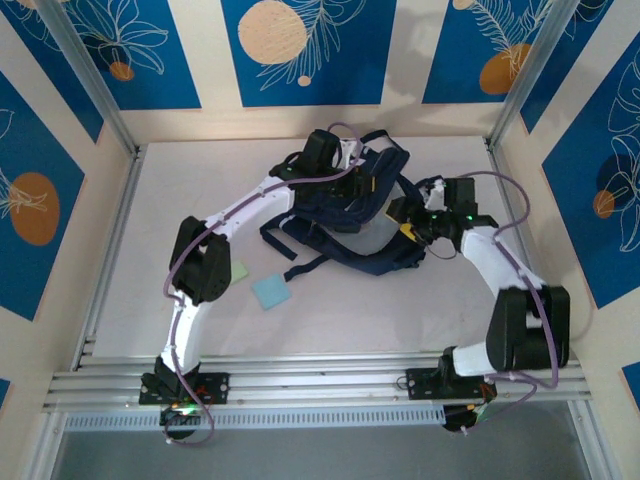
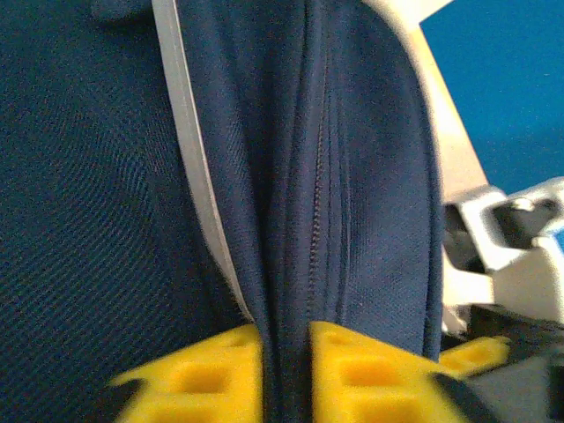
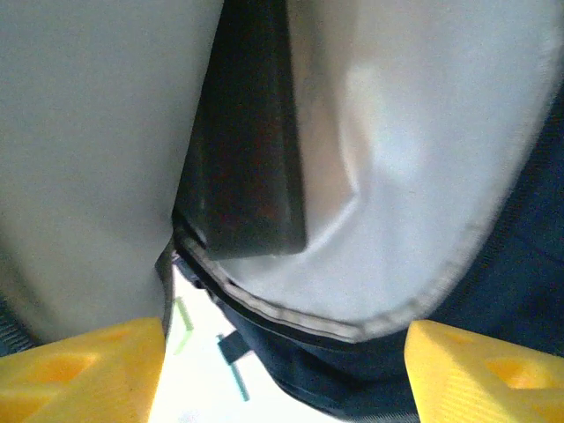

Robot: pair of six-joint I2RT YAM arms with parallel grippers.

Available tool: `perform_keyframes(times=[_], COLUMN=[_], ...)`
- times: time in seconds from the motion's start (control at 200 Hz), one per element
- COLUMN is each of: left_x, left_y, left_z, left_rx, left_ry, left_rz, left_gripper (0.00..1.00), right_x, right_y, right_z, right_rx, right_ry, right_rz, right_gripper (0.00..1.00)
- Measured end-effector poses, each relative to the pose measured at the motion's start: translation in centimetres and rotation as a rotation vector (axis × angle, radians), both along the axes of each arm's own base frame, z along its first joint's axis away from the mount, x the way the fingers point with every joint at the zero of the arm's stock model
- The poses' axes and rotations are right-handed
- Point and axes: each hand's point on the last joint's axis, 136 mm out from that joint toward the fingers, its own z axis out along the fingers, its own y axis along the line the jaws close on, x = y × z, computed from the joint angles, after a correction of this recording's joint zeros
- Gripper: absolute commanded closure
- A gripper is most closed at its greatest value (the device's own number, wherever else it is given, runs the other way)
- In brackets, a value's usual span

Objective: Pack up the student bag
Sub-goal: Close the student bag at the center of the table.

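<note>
Obs: student bag (image 1: pixel 355 215) lying far-centre on bench (image 1: pixel 350 330); left tool (image 2: pixel 285 370) apparently pinching a navy fold (image 2: pixel 286 220); right tool (image 3: pixel 286 366) gaping wide beside grey patch (image 3: pixel 414 150). Likely opening the bag; its mouth already spread.

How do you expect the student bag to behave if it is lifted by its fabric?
Probably floppy: the student bag lies slumped, its fabric folding between the fingers of the left gripper. Its loose straps would likely dangle and drag.

From above and behind the arms we looked down on the bag (image 1: pixel 345 225). Our two wrist cameras sat very close to it, and all three views shared it.
</note>
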Motion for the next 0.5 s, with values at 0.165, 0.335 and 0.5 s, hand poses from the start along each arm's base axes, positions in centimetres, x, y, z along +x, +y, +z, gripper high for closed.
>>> perform_keyframes(times=[0.165,0.335,0.5], left_x=[0.3,-0.1,1.0], left_y=[0.2,3.7,11.1], left_z=[0.5,-1.2,-4.2], left_rx=[-0.017,0.013,0.05], left_ry=[-0.035,-0.01,0.058], left_rz=[0.009,0.067,0.224], left_gripper=[0.32,0.31,0.3], right_x=[-2.5,-4.4,-4.7], right_y=[0.0,4.0,8.4], right_z=[0.6,-0.9,-1.6], right_rx=[-0.129,-0.223,-0.279], right_ry=[0.001,0.05,0.057], right_rz=[-0.002,0.076,0.138], right_gripper=[0.3,0.32,0.37])
